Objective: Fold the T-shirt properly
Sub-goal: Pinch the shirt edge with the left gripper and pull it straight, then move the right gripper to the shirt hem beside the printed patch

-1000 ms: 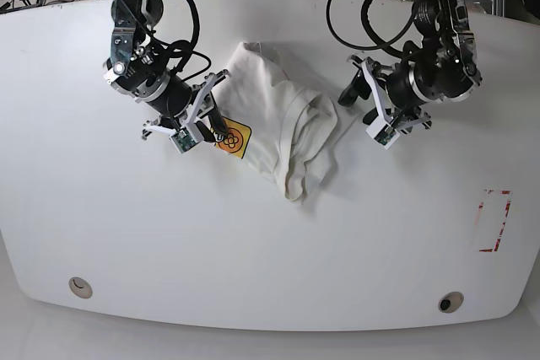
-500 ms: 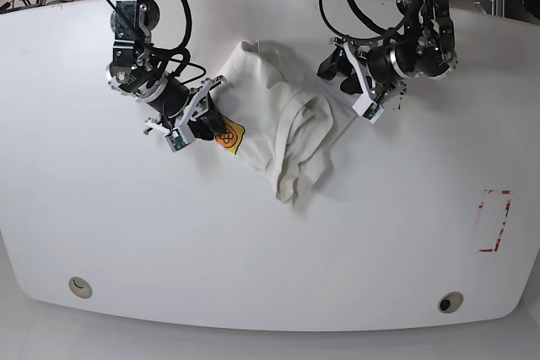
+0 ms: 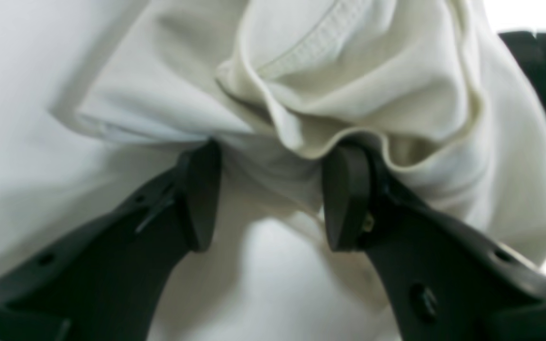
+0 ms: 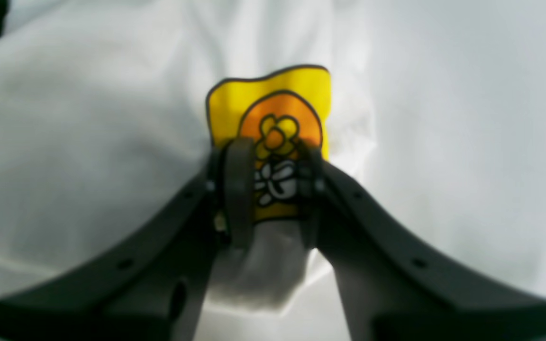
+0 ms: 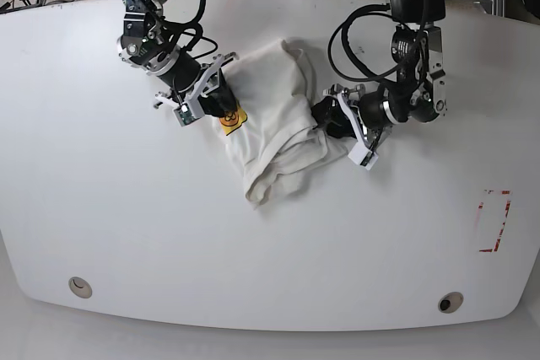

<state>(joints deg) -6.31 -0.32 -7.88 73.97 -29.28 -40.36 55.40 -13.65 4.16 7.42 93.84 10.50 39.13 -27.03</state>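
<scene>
The right gripper [image 4: 269,189] is clenched on the yellow-orange graphic [image 5: 231,118] at one edge of the T-shirt [image 5: 274,115]. The left gripper [image 3: 270,194] stands with its jaws apart, a bunched fold of cloth lying between the fingers [image 3: 344,199]; whether it grasps anything I cannot tell. The shirt lies crumpled between the two grippers on the white table [image 5: 126,225], whose bare top stretches wide toward the near rim. Red tape marks [image 5: 494,221] sit off to the side of the left gripper.
</scene>
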